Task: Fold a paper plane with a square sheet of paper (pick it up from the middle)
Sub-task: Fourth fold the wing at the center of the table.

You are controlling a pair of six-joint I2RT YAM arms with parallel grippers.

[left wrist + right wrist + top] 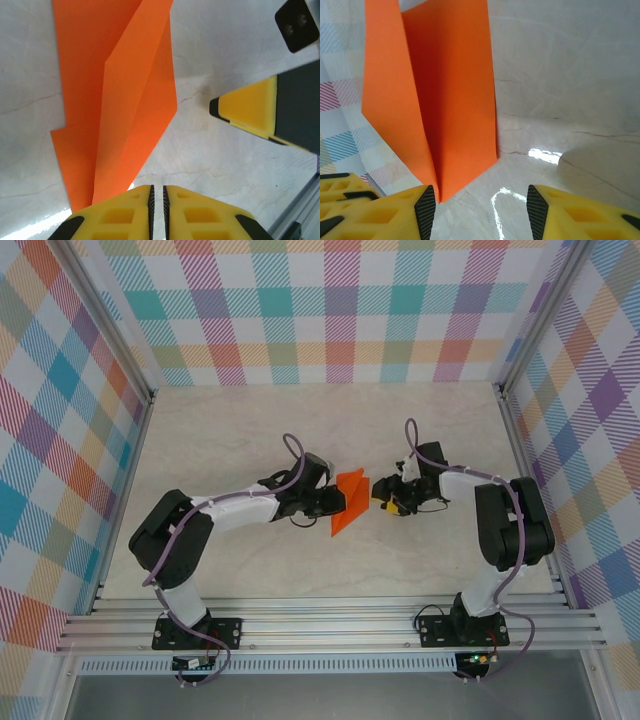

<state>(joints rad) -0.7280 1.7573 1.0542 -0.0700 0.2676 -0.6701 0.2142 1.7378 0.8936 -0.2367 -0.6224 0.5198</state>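
The square sheet of paper (350,502), bright orange, lies mid-table folded into a pointed, creased shape like a rough paper plane. In the left wrist view the paper (125,100) runs ahead and to the left, and one edge passes under my left finger. My left gripper (157,187) (333,502) sits at its left edge, jaws shut to a thin slit with nothing between them. My right gripper (481,192) (385,498) stands open just right of the paper (450,90), whose corner ends beside the left fingertip. Its yellow finger (250,107) appears in the left wrist view.
The pale marble-look tabletop (300,440) is walled by plaid panels (330,310) at the back and both sides. An aluminium rail (330,625) carrying both arm bases runs along the near edge.
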